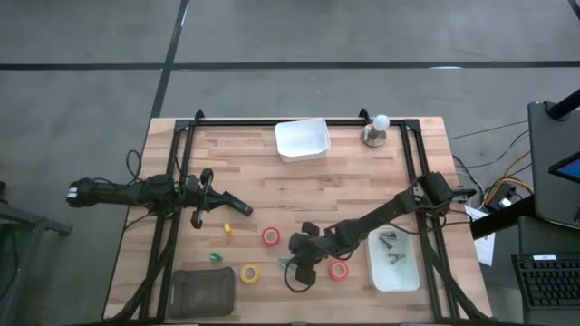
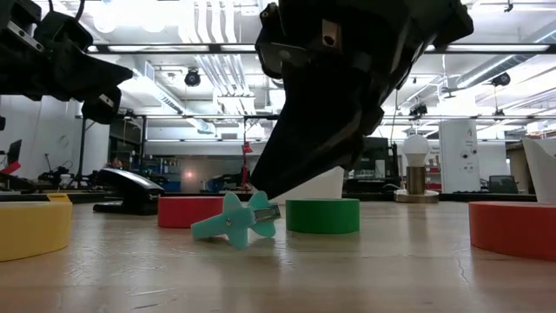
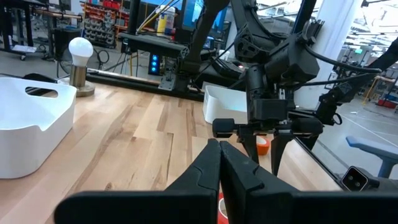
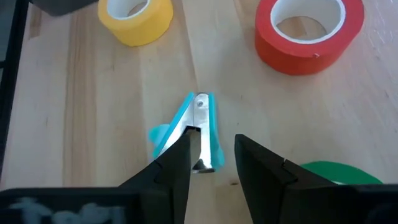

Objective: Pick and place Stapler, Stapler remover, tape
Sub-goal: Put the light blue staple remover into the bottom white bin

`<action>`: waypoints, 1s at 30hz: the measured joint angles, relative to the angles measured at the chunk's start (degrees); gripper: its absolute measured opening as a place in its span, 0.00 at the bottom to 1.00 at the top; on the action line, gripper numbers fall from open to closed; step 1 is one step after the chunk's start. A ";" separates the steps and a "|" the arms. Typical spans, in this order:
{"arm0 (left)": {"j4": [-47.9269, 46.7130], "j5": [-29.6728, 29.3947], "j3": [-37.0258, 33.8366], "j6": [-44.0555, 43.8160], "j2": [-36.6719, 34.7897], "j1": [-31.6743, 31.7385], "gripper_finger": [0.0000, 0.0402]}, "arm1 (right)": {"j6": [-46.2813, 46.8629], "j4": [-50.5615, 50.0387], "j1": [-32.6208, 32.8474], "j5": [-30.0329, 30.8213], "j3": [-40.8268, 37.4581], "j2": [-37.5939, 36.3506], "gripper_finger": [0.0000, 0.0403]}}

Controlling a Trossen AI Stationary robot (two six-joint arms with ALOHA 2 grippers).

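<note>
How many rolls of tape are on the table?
4. One red roll lies near the table's middle, another red roll beside the right-side tray, a yellow roll by the dark pouch, and a green roll beside the stapler remover, hidden from above under the right gripper.

We see a wooden table (image 1: 263, 181) bearing two white bins (image 1: 302, 139) (image 1: 395, 260), a light bulb (image 1: 375, 130) at the far edge, two red tape rolls (image 1: 271, 237) (image 1: 339, 270), a yellow roll (image 1: 249, 273), a teal staple remover (image 1: 285, 263), and a dark pad (image 1: 201, 292) at the near left corner.
</note>
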 joint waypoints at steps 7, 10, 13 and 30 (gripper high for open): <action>0.00 -0.01 -0.01 0.00 0.00 0.00 0.02 | -1.09 2.14 0.15 0.00 -0.02 2.36 0.27; -0.03 -0.01 0.00 0.00 0.00 0.00 0.02 | -1.17 2.68 0.15 -0.02 -0.02 2.45 0.26; -0.04 -0.01 -0.01 0.00 0.00 0.00 0.02 | -1.53 2.56 0.15 -0.02 -0.02 2.33 0.24; -0.02 -0.01 0.01 0.00 0.00 -0.02 0.02 | -1.94 -0.21 0.22 -0.20 0.09 1.79 0.06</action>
